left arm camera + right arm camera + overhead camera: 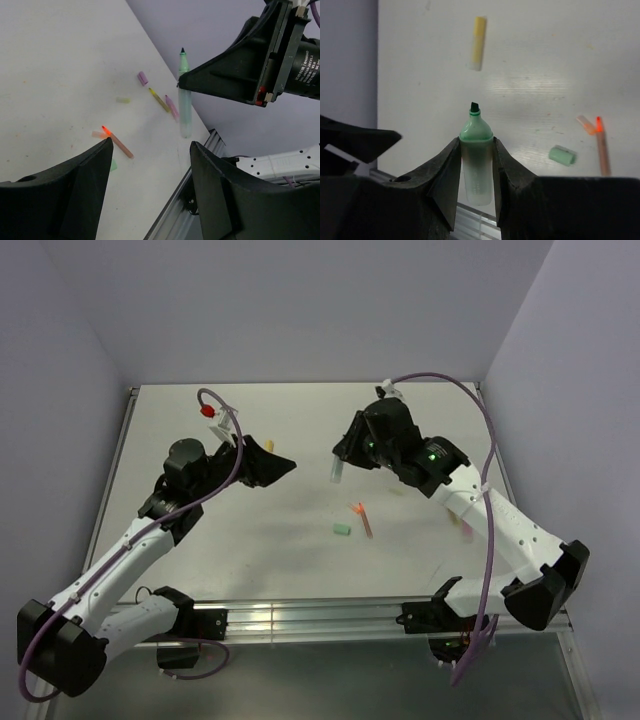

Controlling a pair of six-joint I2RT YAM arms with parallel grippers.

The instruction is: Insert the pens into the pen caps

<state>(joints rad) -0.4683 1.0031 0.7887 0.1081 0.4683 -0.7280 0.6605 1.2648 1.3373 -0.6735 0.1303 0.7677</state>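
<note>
**Mint pen aloft, its cap waiting on the table**

The right gripper (pixel 475 144) pinches the mint-teal pen (pixel 476 131) by its barrel. The pen's dark tip points away from the wrist, and it appears to be held off the table (pixel 535 60). Opposite, the left gripper (pixel 150 145) hangs with its jaws spread and nothing between them. Below, the mint green cap (pixel 562 155) lies on its side near the orange-red pen (pixel 603 150). A pale cap (pixel 584 124) sits at that pen's tip, and the yellow pen (pixel 478 42) lies well apart.

The step in hand looks to be passing the held pen to the left gripper. Done well, it likely calls for the free gripper to take the pen by its barrel, clear of the right gripper's fingers. The right gripper would then let go only once the left grip is firm enough that the barrel cannot slide.
</note>
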